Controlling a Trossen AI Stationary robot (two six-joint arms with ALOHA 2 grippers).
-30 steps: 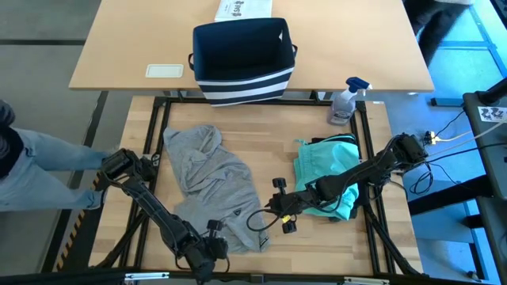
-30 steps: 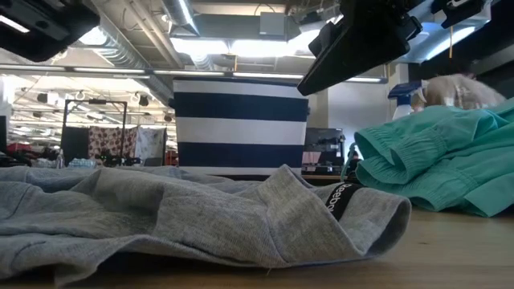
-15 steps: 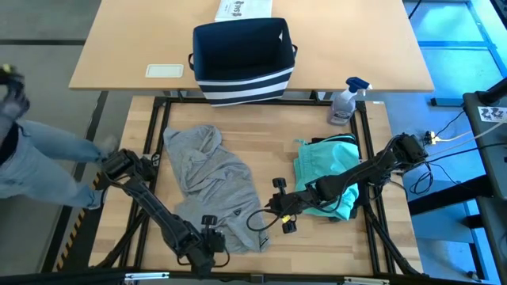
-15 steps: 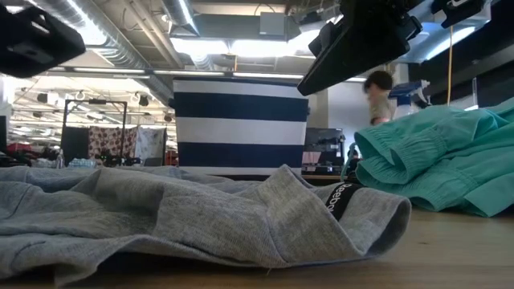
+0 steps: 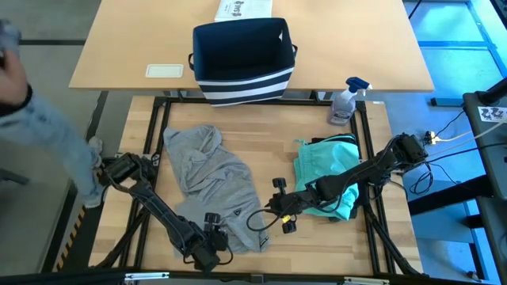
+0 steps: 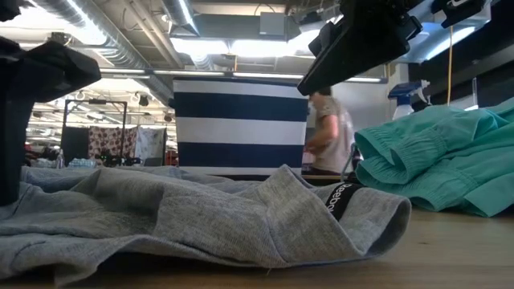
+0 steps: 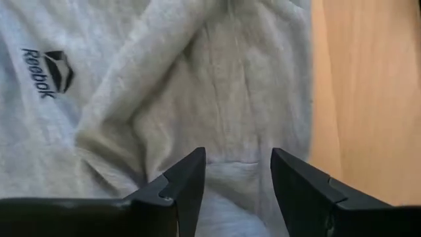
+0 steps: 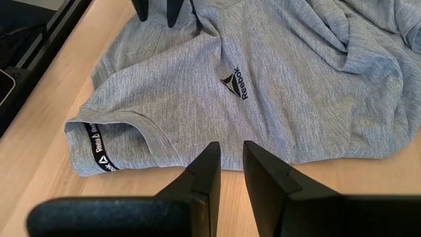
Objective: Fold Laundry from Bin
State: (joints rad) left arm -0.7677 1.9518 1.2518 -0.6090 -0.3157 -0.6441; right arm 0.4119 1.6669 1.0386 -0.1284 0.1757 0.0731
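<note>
Wood bench (image 5: 313, 127): grey T-shirt (image 5: 210, 178) spread for folding, left gripper (image 7: 237, 172) fingers released over its edge, right gripper (image 8: 227, 172) hovering with fingers barely parted, empty.

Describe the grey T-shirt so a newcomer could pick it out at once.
Start at the navy striped bin on the far table, then come to the butcher-block table nearer the arms. The grey T-shirt lies crumpled on its left half. Unlike the teal garment on the right, it carries a small black Reebok logo.
</note>
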